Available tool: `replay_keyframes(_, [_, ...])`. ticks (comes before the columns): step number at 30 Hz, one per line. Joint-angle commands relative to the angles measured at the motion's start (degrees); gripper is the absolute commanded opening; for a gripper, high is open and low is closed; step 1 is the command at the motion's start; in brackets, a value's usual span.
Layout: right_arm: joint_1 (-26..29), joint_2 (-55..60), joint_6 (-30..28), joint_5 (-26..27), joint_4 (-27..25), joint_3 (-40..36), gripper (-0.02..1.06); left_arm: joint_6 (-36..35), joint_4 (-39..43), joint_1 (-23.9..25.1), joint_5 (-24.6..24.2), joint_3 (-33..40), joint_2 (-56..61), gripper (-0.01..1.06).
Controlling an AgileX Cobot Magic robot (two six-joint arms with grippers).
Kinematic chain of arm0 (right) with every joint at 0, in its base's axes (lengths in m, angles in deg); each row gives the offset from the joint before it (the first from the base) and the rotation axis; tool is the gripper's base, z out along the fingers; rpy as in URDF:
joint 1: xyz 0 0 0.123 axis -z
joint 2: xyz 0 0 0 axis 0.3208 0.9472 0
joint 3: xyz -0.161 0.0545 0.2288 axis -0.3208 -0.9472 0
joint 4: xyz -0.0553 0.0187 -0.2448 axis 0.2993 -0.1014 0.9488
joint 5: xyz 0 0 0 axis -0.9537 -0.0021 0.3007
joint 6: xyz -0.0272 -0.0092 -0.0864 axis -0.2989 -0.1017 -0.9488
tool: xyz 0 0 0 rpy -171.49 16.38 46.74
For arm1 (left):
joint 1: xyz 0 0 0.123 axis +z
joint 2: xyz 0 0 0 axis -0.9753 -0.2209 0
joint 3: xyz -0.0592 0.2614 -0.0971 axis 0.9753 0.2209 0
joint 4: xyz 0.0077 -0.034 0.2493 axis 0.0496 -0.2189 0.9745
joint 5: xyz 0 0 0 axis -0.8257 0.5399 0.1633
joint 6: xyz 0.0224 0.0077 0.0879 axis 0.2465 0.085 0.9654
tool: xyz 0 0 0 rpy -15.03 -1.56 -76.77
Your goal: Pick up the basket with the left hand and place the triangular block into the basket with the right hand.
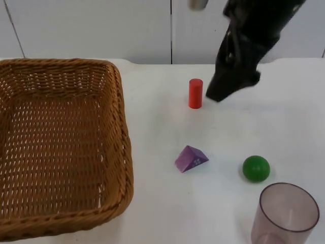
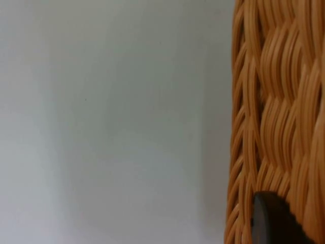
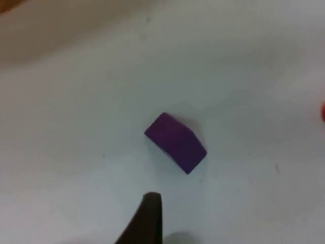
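The brown wicker basket [image 1: 122,152] takes up the left of the top view and looks raised off the table. In the left wrist view its woven wall [image 2: 274,101] stands right against my left gripper's black fingertip [image 2: 269,223], which is shut on the rim. The purple triangular block [image 1: 191,158] lies on the white table, right of the basket. It also lies below the right wrist camera as the purple block [image 3: 176,143]. My right gripper [image 1: 219,93] hangs above the table behind the block, beside a red cylinder, with nothing in it.
A red cylinder [image 1: 195,93] stands upright behind the block. A green ball [image 1: 256,168] rests to the block's right. A translucent purple cup [image 1: 287,213] stands at the front right. The grey partition wall closes the back.
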Motion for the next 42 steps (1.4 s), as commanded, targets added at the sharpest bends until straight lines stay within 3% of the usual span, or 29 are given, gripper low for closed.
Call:
replay_keyframes(1, [-0.24,2.08,-4.05,-0.48,-0.7,1.2,0.86,-0.39,-1.85,0.27,-1.64,0.16,0.36,0.0])
replay_keyframes(3, [-0.24,5.32,-9.9,1.05,-0.47,1.75,0.83,-0.43,-1.85,0.27,-2.15,0.16,0.36,0.0])
replay_keyframes(9, [-0.24,9.76,-19.47,3.97,-2.94,1.75,0.83,-1.15,-1.96,0.27,-3.34,0.16,0.36,0.0])
replay_keyframes(25, [-0.24,18.13,-33.23,6.38,-3.95,1.75,0.81,-1.77,-1.96,0.27,-3.55,0.16,0.36,0.0])
replay_keyframes(29, [-0.24,20.46,-39.06,7.2,-7.68,1.75,0.81,-1.77,-1.96,0.27,-3.55,0.16,0.36,0.0])
replay_keyframes(42, [-2.3,22.3,-42.38,11.36,-9.0,1.75,0.81,-1.77,-1.96,0.27,-3.69,0.16,0.36,0.0])
